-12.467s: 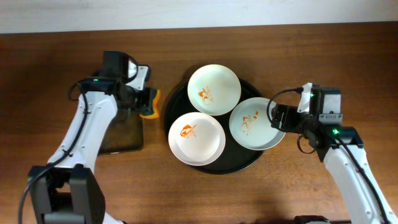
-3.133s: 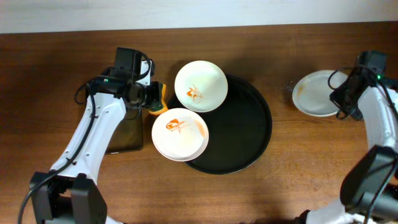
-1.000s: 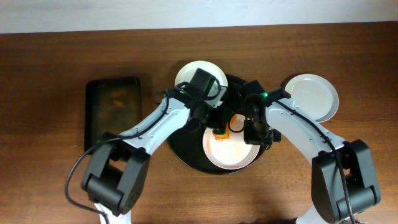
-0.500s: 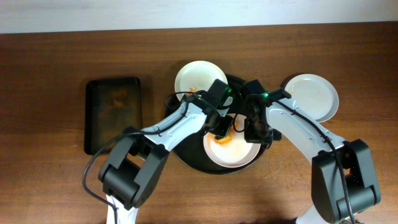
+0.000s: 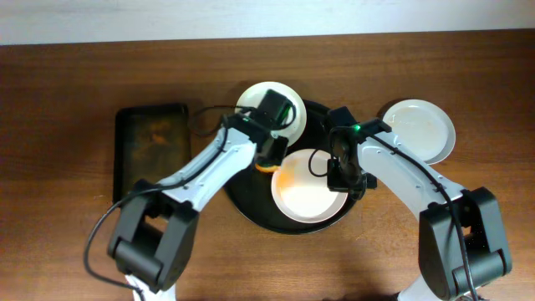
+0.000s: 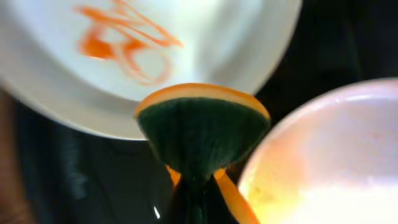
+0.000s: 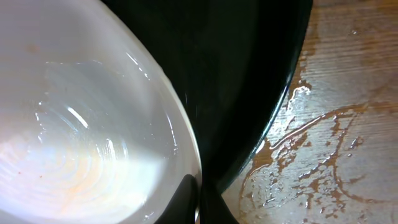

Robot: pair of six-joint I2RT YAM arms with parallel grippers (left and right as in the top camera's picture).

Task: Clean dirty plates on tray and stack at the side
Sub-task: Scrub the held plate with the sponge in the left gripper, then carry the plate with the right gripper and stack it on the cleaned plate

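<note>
The large round glossy black tray (image 5: 251, 201) sits mid-table on the dark brown wood-grain tabletop (image 5: 67, 92). Two of the round white shallow plates are on it.

The wiped white plate (image 5: 305, 192) lies in the tray's middle and is nearly clean. You can see only a faint orange tint on its left part and wet streaks across its surface (image 7: 81, 137).

The right gripper (image 5: 341, 174) is at this plate's right rim. From the right wrist camera, its fingers are pinched together on that rim (image 7: 200, 202), with the black tray (image 7: 249, 74) just beyond. Past the tray, the wood (image 7: 354, 112) is wet.

The left gripper (image 5: 269, 160) hangs just off the wiped plate's upper-left edge. It is clamped on a green-and-orange sponge (image 5: 266, 165). In the left wrist view, the sponge (image 6: 202, 130) bulges out of the closed fingers. It sits over the dark gap between the two plates, and I cannot tell whether it touches either.

The smeared white plate (image 5: 251, 104) rests at the tray's upper-left edge, partly under the left arm. Its orange sauce squiggle (image 6: 124, 43) is plain to see.

The third white plate (image 5: 418, 130) lies off the tray on the bare wood to the right. It looks clean and is near the right arm but away from its gripper.

A smaller rectangular black tray (image 5: 150, 155) lies well off to the left.
</note>
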